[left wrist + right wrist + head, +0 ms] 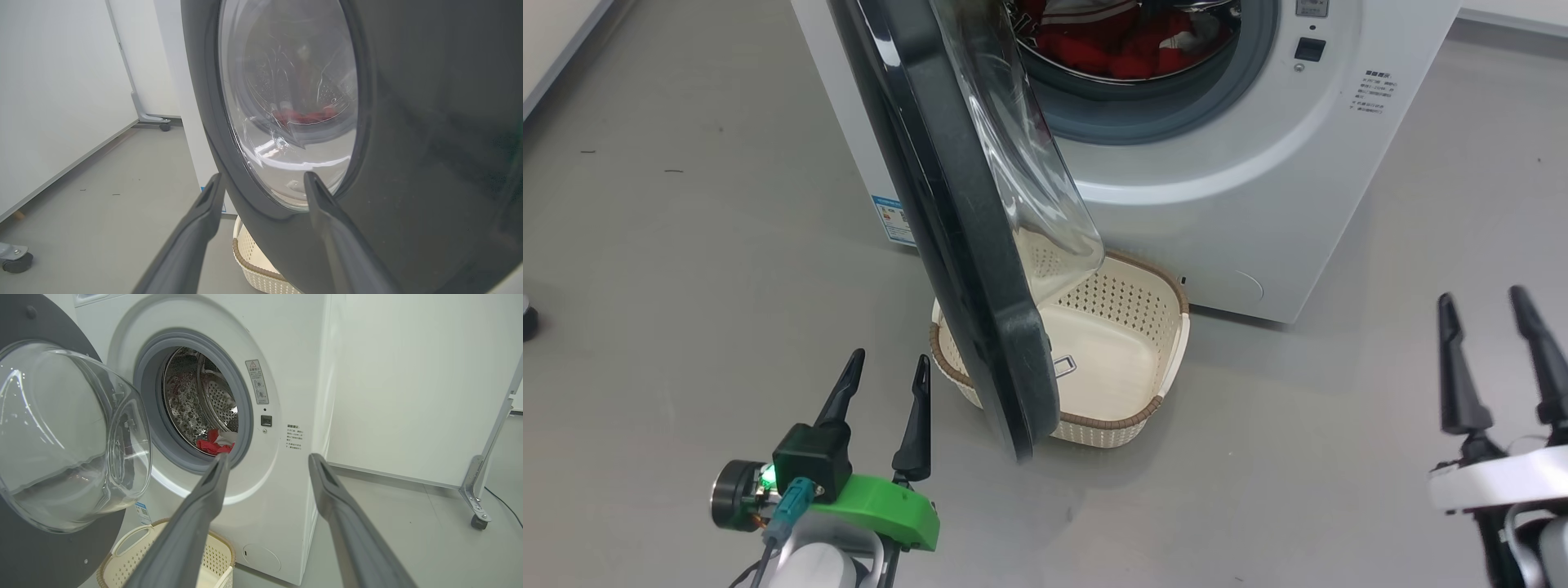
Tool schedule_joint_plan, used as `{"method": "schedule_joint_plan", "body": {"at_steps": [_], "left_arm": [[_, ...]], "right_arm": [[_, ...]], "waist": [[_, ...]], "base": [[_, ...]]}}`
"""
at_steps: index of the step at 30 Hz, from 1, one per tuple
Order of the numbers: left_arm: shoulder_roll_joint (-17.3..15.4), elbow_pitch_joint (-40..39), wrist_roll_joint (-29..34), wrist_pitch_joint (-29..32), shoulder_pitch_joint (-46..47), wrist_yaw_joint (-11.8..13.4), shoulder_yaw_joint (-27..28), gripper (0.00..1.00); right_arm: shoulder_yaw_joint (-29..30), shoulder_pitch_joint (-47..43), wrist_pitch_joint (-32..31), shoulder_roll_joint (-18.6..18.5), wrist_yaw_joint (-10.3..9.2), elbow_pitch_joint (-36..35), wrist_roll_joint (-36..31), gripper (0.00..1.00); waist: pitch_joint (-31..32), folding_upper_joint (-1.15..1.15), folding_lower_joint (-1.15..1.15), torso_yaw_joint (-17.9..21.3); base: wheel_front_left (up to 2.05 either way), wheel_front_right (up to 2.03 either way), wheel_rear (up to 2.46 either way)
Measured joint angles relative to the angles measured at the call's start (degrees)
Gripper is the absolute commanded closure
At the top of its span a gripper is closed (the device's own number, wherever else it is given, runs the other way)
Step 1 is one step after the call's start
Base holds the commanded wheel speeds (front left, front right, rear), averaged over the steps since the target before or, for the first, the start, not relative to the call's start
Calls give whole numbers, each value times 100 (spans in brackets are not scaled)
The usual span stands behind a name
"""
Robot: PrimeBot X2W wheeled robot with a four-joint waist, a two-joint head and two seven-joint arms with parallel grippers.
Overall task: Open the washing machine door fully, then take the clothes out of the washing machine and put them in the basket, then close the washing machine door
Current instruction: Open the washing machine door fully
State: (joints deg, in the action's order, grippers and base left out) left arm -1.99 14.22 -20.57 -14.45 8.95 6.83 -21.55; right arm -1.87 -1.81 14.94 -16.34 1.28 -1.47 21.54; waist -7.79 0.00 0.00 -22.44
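The white washing machine [1241,188] fills the upper head view, its door [947,220] swung partly out over the basket [1123,343], which sits on the floor against the washer's front. Red clothes [1127,41] lie in the steel drum [196,404]; the right wrist view shows them [212,445] low in the drum beside the glass bowl [65,437]. My left gripper [886,367] is open, just left of the door's lower rim and apart from it. In the left wrist view the door [408,122] looms close ahead. My right gripper [1482,302] is open at the lower right, holding nothing.
Grey floor spreads to the left and right of the washer. A caster [16,263] sits at the left, and a white frame on wheels [478,514] stands right of the washer. White walls close the room behind.
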Motion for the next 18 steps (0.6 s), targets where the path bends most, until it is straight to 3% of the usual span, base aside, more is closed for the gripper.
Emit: {"method": "schedule_joint_plan", "body": {"at_steps": [6,18], "left_arm": [[-1,11,0,0,-14,0,-5,0],[-1,31,0,0,-16,0,-3,0]], "right_arm": [[-256,-271,0,385,19,-8,-188,0],[-435,-372,0,744,120,16,-548,0]], "waist": [[-7,0,0,-6],[-30,0,0,-34]], "base": [[0,0,0],[0,0,0]]}}
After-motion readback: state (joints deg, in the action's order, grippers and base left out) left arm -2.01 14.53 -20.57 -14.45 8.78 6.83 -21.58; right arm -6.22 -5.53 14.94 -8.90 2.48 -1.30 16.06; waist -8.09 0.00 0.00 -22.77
